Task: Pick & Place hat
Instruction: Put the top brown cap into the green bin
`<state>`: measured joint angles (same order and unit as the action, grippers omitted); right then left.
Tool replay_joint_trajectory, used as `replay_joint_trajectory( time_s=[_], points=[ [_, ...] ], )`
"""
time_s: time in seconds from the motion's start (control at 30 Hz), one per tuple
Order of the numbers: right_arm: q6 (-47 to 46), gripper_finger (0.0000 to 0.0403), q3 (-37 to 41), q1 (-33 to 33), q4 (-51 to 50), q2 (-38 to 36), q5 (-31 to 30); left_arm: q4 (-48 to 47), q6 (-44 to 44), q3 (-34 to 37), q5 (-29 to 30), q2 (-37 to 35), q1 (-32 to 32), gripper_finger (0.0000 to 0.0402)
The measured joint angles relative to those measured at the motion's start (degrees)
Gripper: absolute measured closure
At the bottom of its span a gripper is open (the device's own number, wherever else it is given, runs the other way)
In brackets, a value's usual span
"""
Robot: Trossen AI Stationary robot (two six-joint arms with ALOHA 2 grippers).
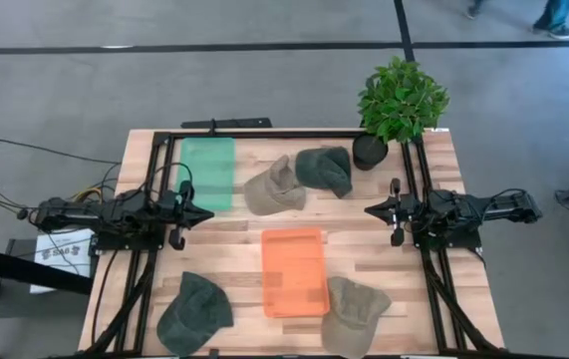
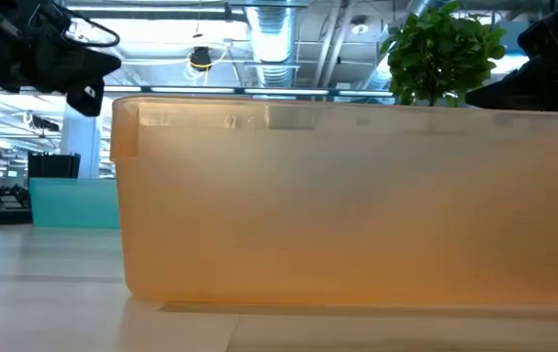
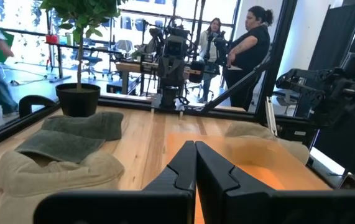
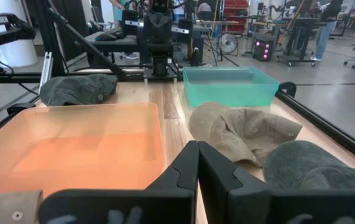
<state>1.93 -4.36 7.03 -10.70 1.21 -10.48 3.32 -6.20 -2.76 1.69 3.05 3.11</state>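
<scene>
The table [image 1: 234, 239] is pale planked wood with a smooth finish. Beside the translucent, glossy plastic orange bin [image 1: 294, 271], the hats [image 1: 274, 186] are soft matt cloth.

Potted plant [image 1: 401, 103] at the table's [image 1: 234, 254] corner.

High view looks straight down on the whole table [image 1: 234, 249]; low view sits at tabletop level, pressed close against the orange bin [image 2: 352, 200]. Each wrist view looks level across the table toward the opposite arm, both sharing the orange bin and khaki cap [image 4: 242, 132].
</scene>
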Motion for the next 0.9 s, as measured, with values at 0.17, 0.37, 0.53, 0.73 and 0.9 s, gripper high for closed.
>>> replay_joint_trajectory(
  time_s=[0.17,0.37,0.53,0.73,0.9],
  points=[
    [0.00,0.0403,0.00,0.00,0.00,-0.01,-0.02,0.12,1.50,-7.27,2.64,9.51,0.00,0.0401],
    [0.00,0.0403,0.00,0.00,0.00,0.00,-0.02,-0.13,2.49,-20.19,10.82,27.89,-0.04,0.0401],
    [0.00,0.0403,0.00,0.00,0.00,-0.02,-0.02,-0.58,3.94,-32.33,20.94,43.17,-0.91,0.0402],
    [0.00,0.0403,0.00,0.00,0.00,-0.02,-0.02,-10.83,4.24,-48.63,22.64,58.61,-5.86,0.0395],
    [0.00,0.0403,0.00,0.00,0.02,-0.02,-0.02,-21.23,3.92,-61.77,19.73,69.98,-11.74,0.0345]
  ],
)
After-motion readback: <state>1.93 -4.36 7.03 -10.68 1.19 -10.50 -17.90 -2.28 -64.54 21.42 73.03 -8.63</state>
